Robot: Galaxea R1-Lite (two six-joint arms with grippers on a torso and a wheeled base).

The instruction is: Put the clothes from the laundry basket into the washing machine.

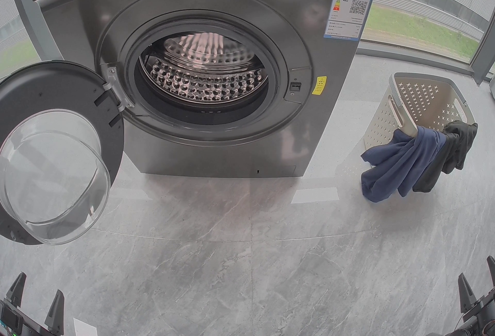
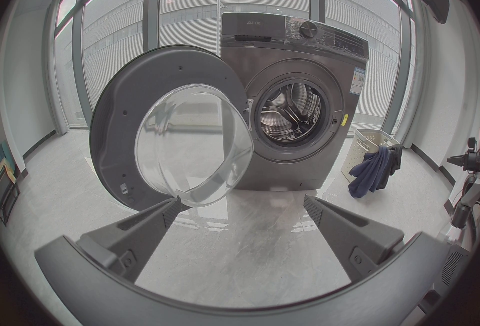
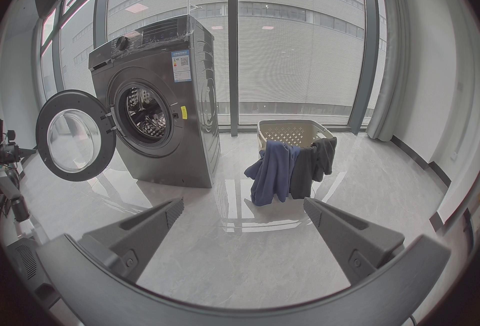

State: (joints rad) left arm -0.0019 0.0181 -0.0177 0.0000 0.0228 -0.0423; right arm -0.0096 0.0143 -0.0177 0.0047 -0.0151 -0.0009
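A grey front-loading washing machine [image 1: 216, 43] stands ahead, its round door [image 1: 51, 151] swung open to the left and the steel drum [image 1: 203, 68] bare. To the right sits a cream laundry basket [image 1: 412, 99] with a blue garment [image 1: 399, 161] and a dark garment [image 1: 454, 146] draped over its front rim. My left gripper [image 1: 35, 296] hangs low at the near left, open and holding nothing. My right gripper [image 1: 479, 280] is low at the near right, also open and holding nothing. Both are far from the basket.
Grey marble-pattern floor [image 1: 247, 259] spreads between me and the machine. The open door juts out on the left. Tall windows [image 3: 300, 41] stand behind the machine and basket, with a curtain [image 3: 395, 66] at the right corner.
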